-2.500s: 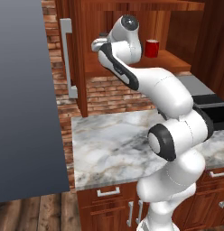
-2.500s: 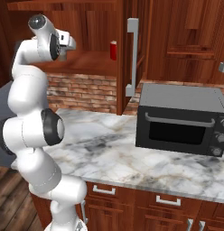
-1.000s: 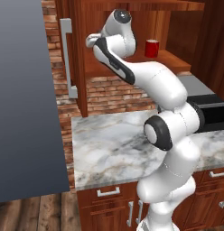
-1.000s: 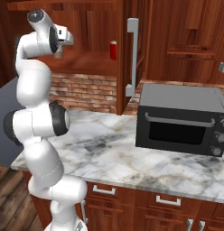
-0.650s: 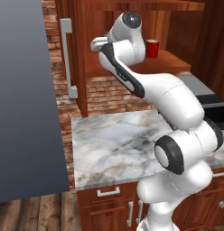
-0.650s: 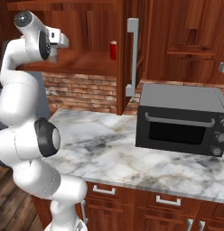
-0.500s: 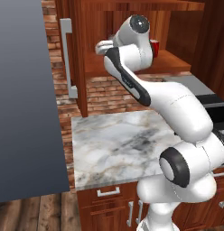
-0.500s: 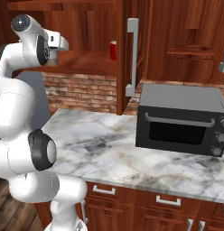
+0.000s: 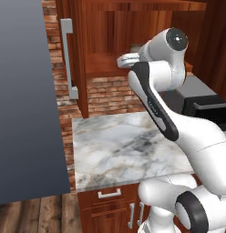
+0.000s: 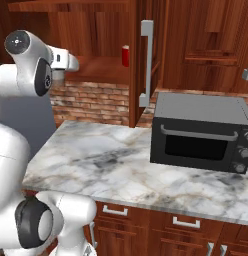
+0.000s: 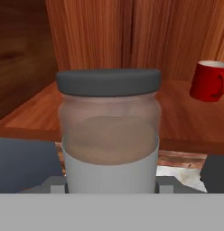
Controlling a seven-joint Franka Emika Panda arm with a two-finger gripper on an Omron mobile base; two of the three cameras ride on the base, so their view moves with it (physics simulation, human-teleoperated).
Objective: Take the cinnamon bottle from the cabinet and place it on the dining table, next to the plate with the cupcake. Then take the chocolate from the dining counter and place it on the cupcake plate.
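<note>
The pincer (image 11: 109,189) is pinching the cinnamon bottle (image 11: 109,135) between its fingers (image 11: 23,164), close before the front edge of the cabinet shelf (image 11: 177,122) (a red mug (image 11: 209,81) stands further in), well above the marble tabletop (image 10: 126,160) beside the black oven (image 10: 201,132).

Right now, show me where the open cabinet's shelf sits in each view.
Left base view: cabinet shelf at upper middle, above the brick wall.
Right base view: upper left of centre, with the red mug at its right end.
Hand view: across the middle, behind the cinnamon bottle, with the mug at right.
Shared landmark: the cabinet's wooden back wall.
</note>
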